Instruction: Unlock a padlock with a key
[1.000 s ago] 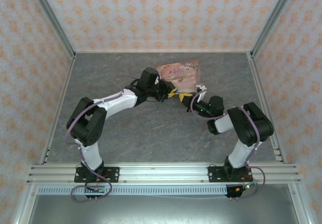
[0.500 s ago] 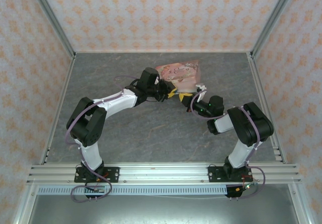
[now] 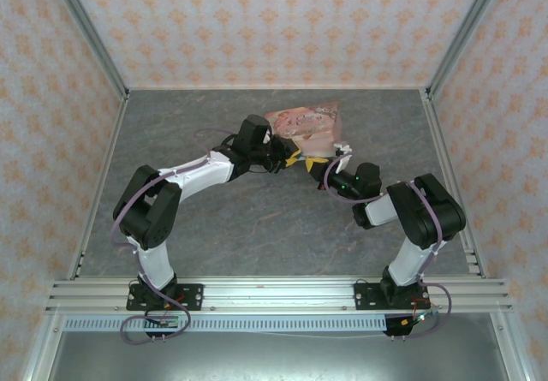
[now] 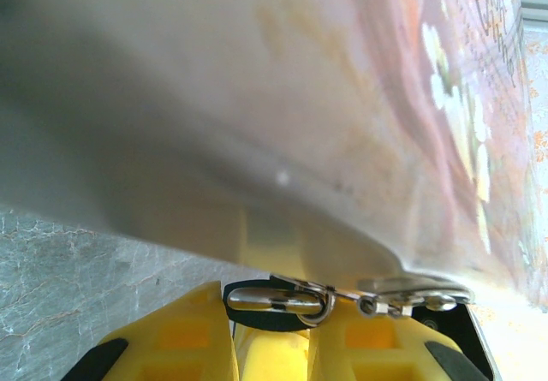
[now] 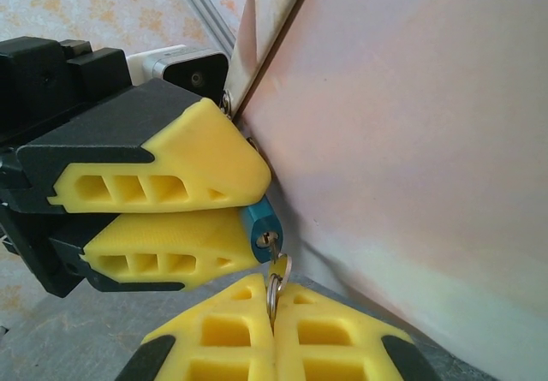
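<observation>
Left gripper (image 5: pixel 253 212): clenched on the teal padlock (image 5: pixel 259 225), beside the pink box (image 5: pixel 411 141).
Right gripper (image 5: pixel 274 300): jaws pressed together on the key ring (image 5: pixel 278 271) under the padlock.
Padlock place: middle of table (image 3: pixel 257 218), at box's near edge.

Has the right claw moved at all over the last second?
No. The right claw sits at the same spot just below the pink box's near edge.

No lettering can be read anywhere: the print on the pink illustrated box (image 3: pixel 301 124) is too small and blurred to make out.
</observation>
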`<action>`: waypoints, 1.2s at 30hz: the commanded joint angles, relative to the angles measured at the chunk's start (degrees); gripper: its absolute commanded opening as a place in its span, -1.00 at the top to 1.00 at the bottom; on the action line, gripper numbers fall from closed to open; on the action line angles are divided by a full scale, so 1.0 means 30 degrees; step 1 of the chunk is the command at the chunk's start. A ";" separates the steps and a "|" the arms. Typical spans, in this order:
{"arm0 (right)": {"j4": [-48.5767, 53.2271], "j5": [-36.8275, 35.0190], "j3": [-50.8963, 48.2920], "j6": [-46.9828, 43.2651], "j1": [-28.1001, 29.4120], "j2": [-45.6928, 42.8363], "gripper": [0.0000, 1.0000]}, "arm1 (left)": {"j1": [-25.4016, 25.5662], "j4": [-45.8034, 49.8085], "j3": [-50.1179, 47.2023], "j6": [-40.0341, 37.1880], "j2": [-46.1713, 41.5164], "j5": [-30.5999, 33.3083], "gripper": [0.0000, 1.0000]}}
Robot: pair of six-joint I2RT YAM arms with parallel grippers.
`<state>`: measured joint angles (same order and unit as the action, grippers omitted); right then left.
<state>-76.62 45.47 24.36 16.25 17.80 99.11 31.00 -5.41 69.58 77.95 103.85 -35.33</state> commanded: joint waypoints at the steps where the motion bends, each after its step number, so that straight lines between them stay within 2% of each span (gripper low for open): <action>1: -0.1224 0.0775 0.0318 -0.0268 -0.0100 -0.0173 1.00 | -0.0092 -0.0446 0.0310 -0.0172 -0.0896 -0.0733 0.70; 21: -0.1225 0.0006 0.0237 -0.0475 -0.0085 -0.0461 1.00 | -0.0056 -0.0540 0.0156 -0.0111 -0.0897 -0.0850 0.70; 36: -0.1222 0.0633 0.0552 -0.0357 -0.0100 -0.0596 1.00 | -0.0022 -0.0628 0.0196 -0.0032 -0.0824 -0.1025 0.70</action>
<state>-76.62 45.93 24.40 16.23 17.80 99.11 31.00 -5.41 69.58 77.95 103.85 -35.40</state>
